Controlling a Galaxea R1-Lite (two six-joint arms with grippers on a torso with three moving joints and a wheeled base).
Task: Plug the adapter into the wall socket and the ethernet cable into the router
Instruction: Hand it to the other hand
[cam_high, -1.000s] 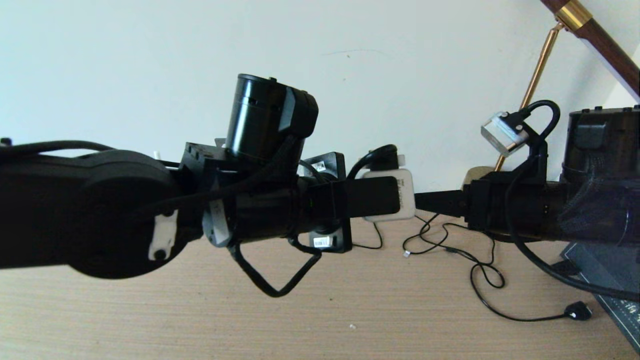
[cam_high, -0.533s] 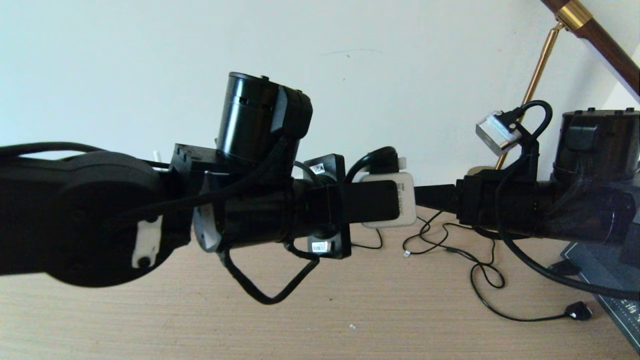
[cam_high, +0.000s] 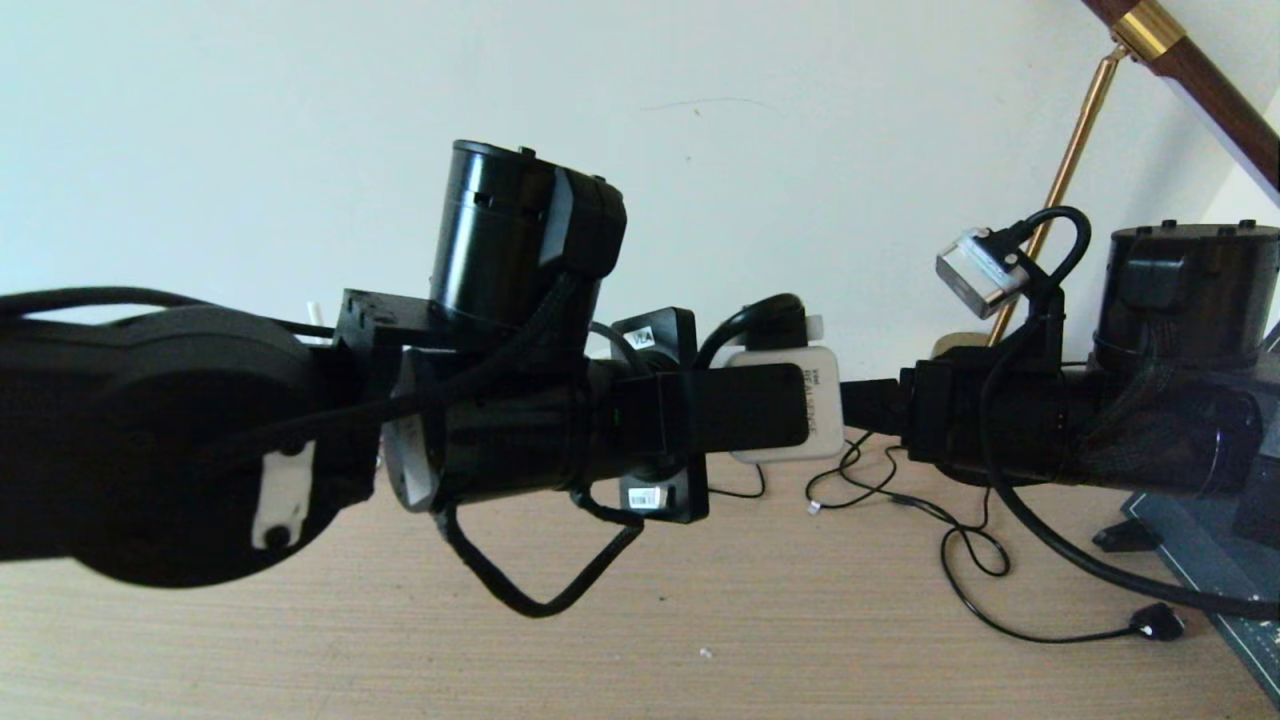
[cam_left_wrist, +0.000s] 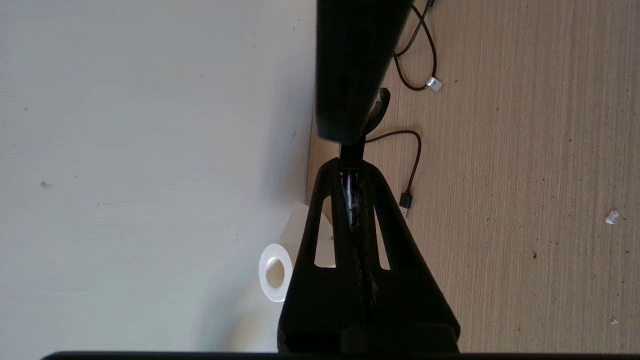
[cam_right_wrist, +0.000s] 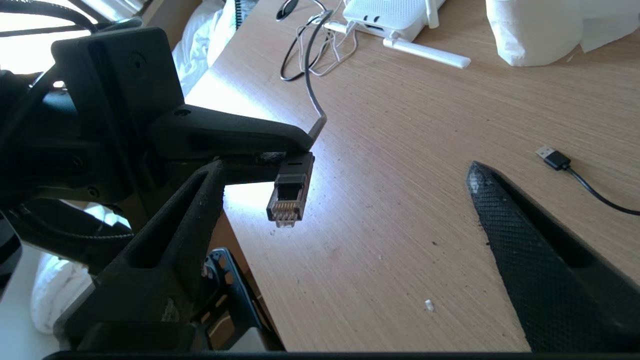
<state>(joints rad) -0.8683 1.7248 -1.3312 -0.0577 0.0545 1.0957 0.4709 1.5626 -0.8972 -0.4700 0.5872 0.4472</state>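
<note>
My left gripper (cam_right_wrist: 299, 148) is shut on the black boot of the ethernet cable (cam_right_wrist: 290, 192). The cable's clear tip points out past the fingertips, above the wooden table (cam_right_wrist: 400, 210). Its black cord (cam_right_wrist: 311, 75) runs back toward the white router (cam_right_wrist: 395, 12) at the table's far end. My right gripper (cam_right_wrist: 344, 167) is open wide, and the plug hangs inside its gap, close to one finger (cam_right_wrist: 200, 210). In the head view the left gripper (cam_high: 800, 410) and right gripper (cam_high: 862, 405) meet tip to tip above the table. The adapter and the wall socket are out of view.
A white tissue roll (cam_left_wrist: 275, 272) stands by the wall near the router. A thin black USB cable (cam_high: 960, 545) lies looped on the table, its plug (cam_right_wrist: 552, 157) near my right gripper. A brass lamp stand (cam_high: 1070, 150) and a dark mat (cam_high: 1200, 560) are at the right.
My right arm has slid left toward the left gripper, and its jaws have widened a little. The left arm has shifted slightly, still holding the plug.
</note>
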